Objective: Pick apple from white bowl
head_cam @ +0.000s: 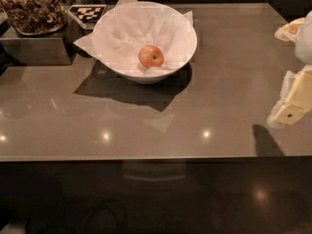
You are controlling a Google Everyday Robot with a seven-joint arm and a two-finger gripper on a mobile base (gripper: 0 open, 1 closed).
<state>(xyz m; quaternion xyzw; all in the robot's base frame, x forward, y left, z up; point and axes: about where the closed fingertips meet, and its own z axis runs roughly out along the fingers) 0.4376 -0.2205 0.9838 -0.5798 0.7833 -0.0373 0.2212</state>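
Note:
The small red-orange apple [151,56] lies in the middle of the white bowl [112,57], on the crumpled white paper that lines it. The bowl stands at the back of the brown table, left of centre. My gripper [278,77] is at the right edge of the view, over the table's right side and well to the right of the bowl. Its cream-coloured fingers [292,101] stand wide apart and hold nothing. It casts a dark shadow on the table near the front edge.
A container of brown nuts [31,9] sits on a dark block [34,50] at the back left. A black-and-white checkered tag [87,12] lies to the left of the bowl. The table's front edge [146,157] runs across the view.

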